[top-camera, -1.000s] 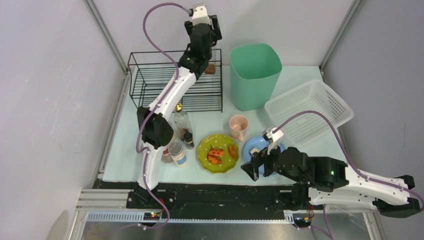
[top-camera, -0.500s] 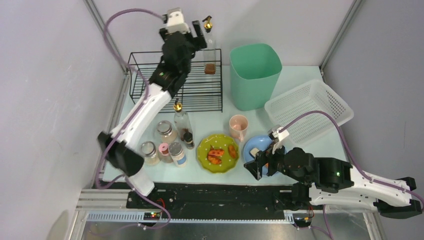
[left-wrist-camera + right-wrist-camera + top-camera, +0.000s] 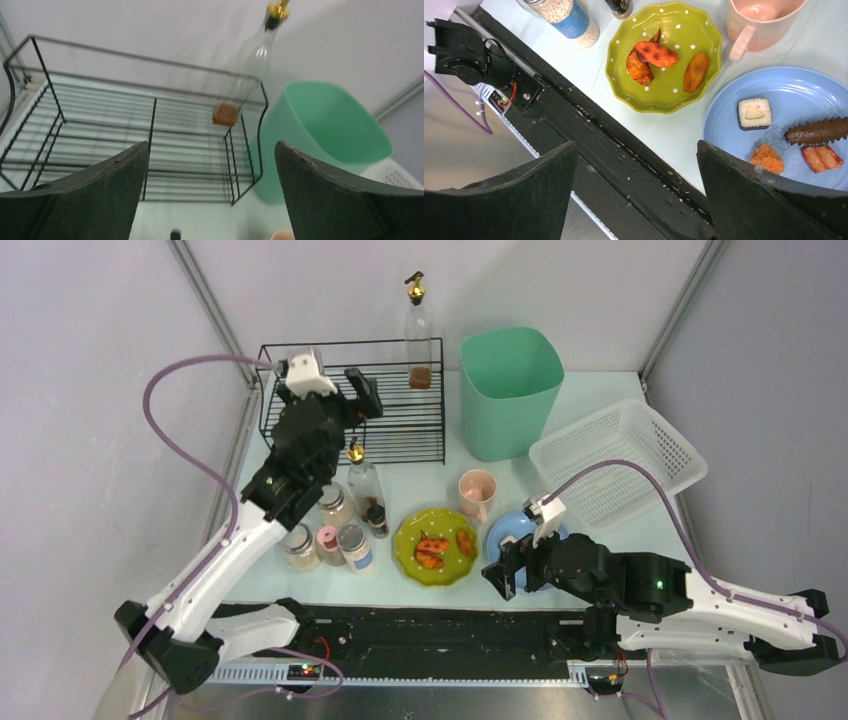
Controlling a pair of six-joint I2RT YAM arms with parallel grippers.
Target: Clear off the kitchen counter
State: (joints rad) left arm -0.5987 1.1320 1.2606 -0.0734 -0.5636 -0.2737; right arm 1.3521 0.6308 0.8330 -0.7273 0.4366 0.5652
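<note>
Top external view, and the pale mint desk fills the frame between the aluminium posts, loaded with crockery. Far left, the left gripper hangs over the black wire rack; the left wrist view shows its jaws spread wide with nothing between them. Below it stands a huddle of jars: a pale-filled jar, a pink-lidded one, and a blue-labelled jar packed with white beads. Just beside them is a clear bottle with a gold cap and a small dark bottle. At the rack's back right corner a tall glass bottle stands upright, a little brown liquid at its bottom. On to the middle: the green dotted plate carries three grilled orange-brown pieces. Behind it sits the pink mug, mouth up, and further back the mint bin. Next, the blue plate holds a sushi roll, a dark ridged piece, an orange lump and a red slab. The right gripper hovers above the desk's near edge, jaws wide apart, gripping nothing. Far right, the white basket rests tilted on the desk.
</note>
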